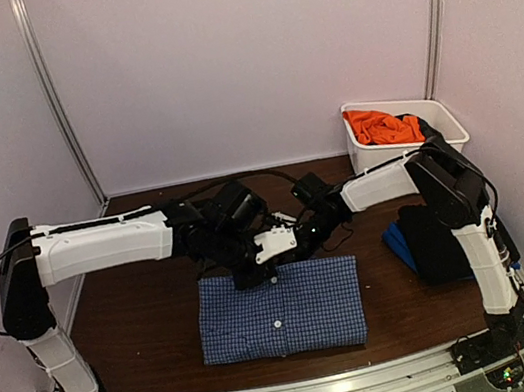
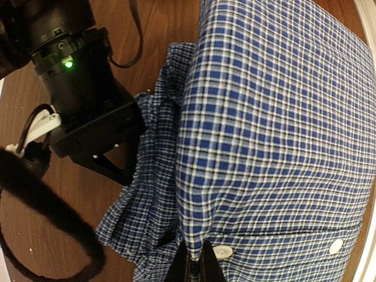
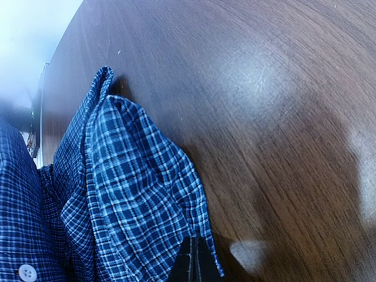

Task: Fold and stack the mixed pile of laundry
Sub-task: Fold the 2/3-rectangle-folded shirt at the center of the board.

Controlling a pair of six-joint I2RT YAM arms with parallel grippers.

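We see a blue-and-white checked shirt (image 1: pixel 280 310) on a dark wooden desk (image 1: pixel 142 319), its far edge held up by the left end effector. It is already squared into a neat rectangle with its buttoned front facing up. Both arms reach in to the shirt's far edge.

The left end effector (image 2: pixel 197 267) is pinched together on the shirt's cloth beside a white button (image 2: pixel 222 252). The right end effector (image 3: pixel 191 261) is likewise pressed together on a loose flap of checked cloth at that same far edge. The two sit just beside each other, near the middle of the edge.

To the right of the shirt lies a dark pile (image 1: pixel 433 242) of black and blue pieces, partly hidden by the right arm. Beyond the shirt and to its right stands a white tub (image 1: pixel 453 127) holding an orange T-shirt (image 1: pixel 381 124).

We judge the step in hand to be folding the shirt, with the grip on its far edge just made. The next move likely calls for both arms to let go of that edge. They would then go on folding the shirt on the desk. Afterwards the shirt would go onto the dark pile. The T-shirt is not yet folded.
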